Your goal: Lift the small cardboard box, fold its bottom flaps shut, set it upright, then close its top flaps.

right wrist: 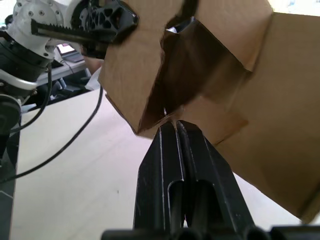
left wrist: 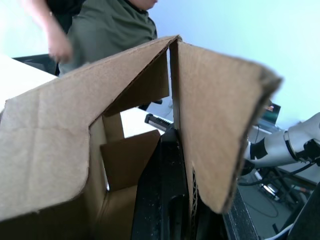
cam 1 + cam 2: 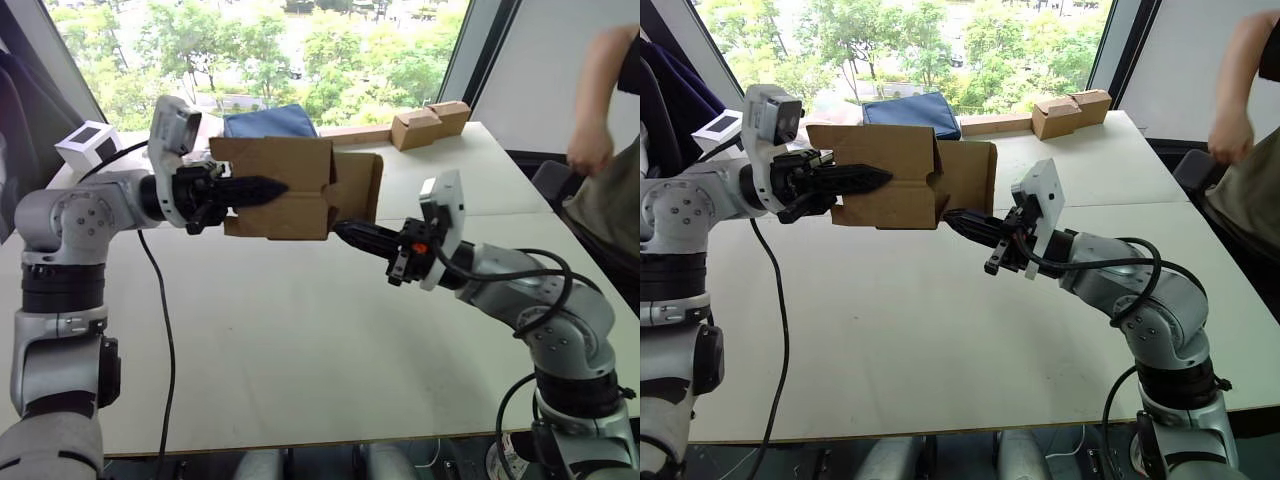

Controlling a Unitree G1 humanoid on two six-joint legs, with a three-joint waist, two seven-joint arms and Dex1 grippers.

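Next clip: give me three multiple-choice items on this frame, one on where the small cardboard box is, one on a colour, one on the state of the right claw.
1. Where is the small cardboard box?
A. Lying flat on the table
B. Held in the air above the table, between the two claws
C. On the floor

2. What colour is the folded cloth at the far edge of the table?
A. Dark blue
B. Red
C. Yellow

3. How are the right claw fingers?
A. Spread wide apart
B. Wrapped round a cable
C. Shut, tips at the box's lower edge

Answers:
1 B: the left claw grips the box's side panel and it hangs clear of the tabletop.
2 A: it reads dark blue in both eye views.
3 C: the right wrist view shows the two black fingers pressed together, touching a flap edge.
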